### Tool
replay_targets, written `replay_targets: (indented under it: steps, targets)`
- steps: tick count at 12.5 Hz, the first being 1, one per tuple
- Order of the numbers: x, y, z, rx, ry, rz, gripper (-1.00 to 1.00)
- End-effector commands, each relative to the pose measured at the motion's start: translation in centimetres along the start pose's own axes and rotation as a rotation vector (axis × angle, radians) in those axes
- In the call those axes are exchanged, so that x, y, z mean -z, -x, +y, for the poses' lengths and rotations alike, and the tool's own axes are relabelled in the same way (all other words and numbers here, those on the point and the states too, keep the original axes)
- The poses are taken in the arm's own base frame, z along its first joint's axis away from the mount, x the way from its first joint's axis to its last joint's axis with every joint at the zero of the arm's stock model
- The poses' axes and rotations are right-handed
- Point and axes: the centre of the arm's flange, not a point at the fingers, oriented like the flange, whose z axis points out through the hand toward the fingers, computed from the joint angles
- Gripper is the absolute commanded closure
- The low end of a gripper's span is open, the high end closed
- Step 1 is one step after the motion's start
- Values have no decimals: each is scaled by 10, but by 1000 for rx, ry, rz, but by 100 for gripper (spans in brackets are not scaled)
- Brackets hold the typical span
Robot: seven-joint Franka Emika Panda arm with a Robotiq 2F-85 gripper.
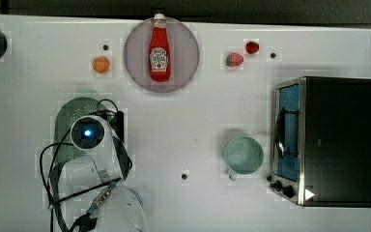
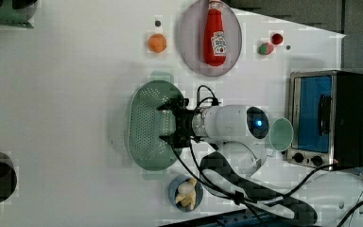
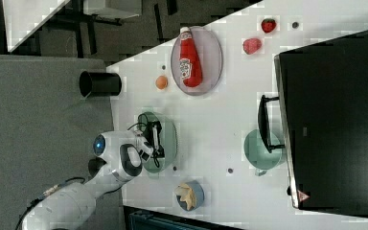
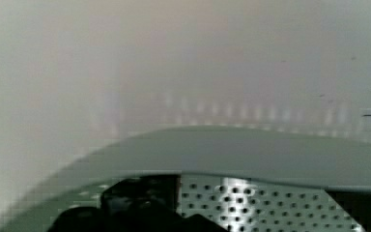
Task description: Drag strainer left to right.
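We see the pincer (image 2: 169, 124) spread wide inside the strainer (image 2: 144, 125), which lies flat on the counter (image 2: 75, 94) at the top view's left, probably so a finger can push its wall and slide it rightward.

You see a white table (image 1: 183, 125) bearing a pale green perforated plastic strainer (image 2: 146, 125), grey round plate (image 1: 186, 58), mug (image 1: 243, 154), and toaster oven (image 1: 338, 140).

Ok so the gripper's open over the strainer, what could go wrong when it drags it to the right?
The open gripper sits inside the strainer, so it may slip over the rim instead of pushing it. In the top view, the mug stands to the right with the toaster oven behind it; a long drag could hit them.
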Motion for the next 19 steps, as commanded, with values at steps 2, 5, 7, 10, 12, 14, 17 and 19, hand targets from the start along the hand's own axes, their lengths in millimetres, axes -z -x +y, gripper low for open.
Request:
replay_targets:
  steps: [2,5,7,10,12,14,17,19]
  targets:
    - [19,-37,-18,-74,-34,28,-100]
    - [24,-61,-22,-92,-44,50,-100]
    - [26,-79,-22,-75,-40,67,-100]
    - [31,-110,-18,-57,-28,92,-100]
    - [33,-131,-13,-84,-22,107,-100]
    - [36,-151,-8,-75,-14,123,-100]
    - [42,-186,-4,-56,-8,148,-100]
    - [44,-212,-1,-64,-4,167,-100]
